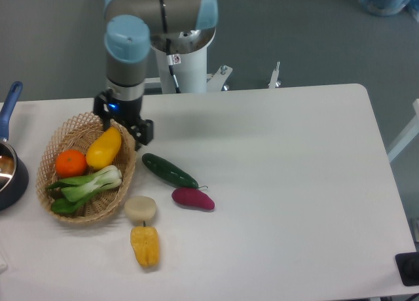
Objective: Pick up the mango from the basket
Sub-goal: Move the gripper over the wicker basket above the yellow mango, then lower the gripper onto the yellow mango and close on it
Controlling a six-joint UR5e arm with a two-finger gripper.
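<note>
Seen from the fixed camera, the arm's gripper (122,125) hung over the far rim of the wicker basket (62,132), its dark fingers (145,132) spread above the upper end of the mango (105,148). The jaws stood apart, still well above the fruit. The mango itself — plain yellow, oblong — lay tilted in the basket, its lower end beside the orange (71,163) and just above a bunch of bok choy (88,184) that filled the near half.

Outside the basket on the white table (288,183) lay a dark green cucumber (169,171), with a purple sweet potato (193,199) near its end. A pale round vegetable (140,209) sat just beside the basket's near rim, and a yellow-orange pepper (145,246) lay below it. A blue-handled pot (10,167) showed partly at the left edge.
</note>
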